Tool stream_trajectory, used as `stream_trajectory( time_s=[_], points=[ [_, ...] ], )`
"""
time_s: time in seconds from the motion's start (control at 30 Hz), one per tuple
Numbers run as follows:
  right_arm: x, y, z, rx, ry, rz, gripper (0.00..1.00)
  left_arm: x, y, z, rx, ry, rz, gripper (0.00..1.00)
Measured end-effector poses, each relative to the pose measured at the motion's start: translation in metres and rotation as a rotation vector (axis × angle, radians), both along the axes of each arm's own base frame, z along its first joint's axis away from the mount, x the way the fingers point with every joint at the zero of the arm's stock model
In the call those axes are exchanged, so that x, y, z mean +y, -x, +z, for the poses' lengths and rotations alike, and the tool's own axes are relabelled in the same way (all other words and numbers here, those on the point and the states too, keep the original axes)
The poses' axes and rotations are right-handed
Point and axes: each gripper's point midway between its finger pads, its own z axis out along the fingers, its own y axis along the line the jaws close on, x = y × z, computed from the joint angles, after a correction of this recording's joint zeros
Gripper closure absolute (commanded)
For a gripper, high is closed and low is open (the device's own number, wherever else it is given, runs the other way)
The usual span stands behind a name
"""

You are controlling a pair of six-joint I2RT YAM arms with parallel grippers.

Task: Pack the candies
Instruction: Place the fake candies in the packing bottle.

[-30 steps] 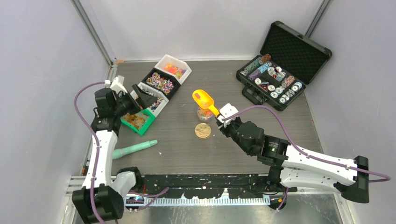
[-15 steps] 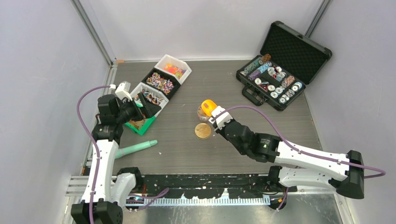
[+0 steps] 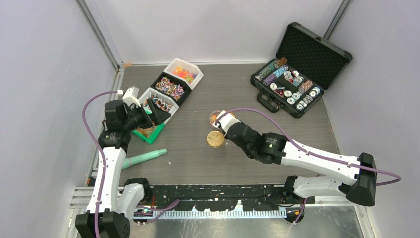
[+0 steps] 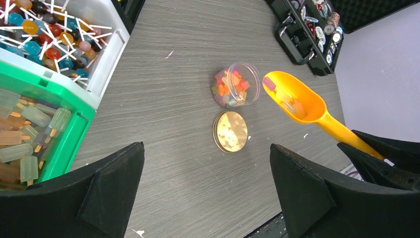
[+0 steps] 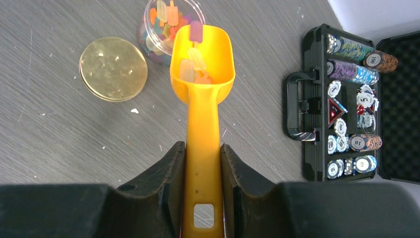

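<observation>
A robotics lab cell — bare pale walls (image 3: 213, 29) box in one grey table (image 3: 198, 163). Metal posts (image 3: 99, 34) stand at the corners; a dark rail (image 3: 223, 191) edges it.

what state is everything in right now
jar, open, partly filled with candies
gold disc, lying flat beside jar
orange scoop, held by handle, a few candies inside
black case, open, chips inside
left gripper, open, empty
right gripper, shut on orange scoop
</observation>
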Motion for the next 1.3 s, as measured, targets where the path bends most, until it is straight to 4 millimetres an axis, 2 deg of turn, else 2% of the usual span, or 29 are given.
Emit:
stream_trajectory(
  time_s=[0.3,0.63,1.3],
  points=[
    [0.003,0.004,-0.001,0.059,0.058,0.030,1.00,0.000,-0.002,-0.004,0.016,0.002,0.000,0.00],
    [0.009,0.004,-0.014,0.106,0.129,0.044,1.00,0.000,-0.003,-0.006,0.024,0.003,0.000,0.00],
    [0.012,0.003,-0.009,0.120,0.167,0.052,1.00,0.000,-0.003,-0.006,0.027,0.004,0.000,0.00]
  ],
)
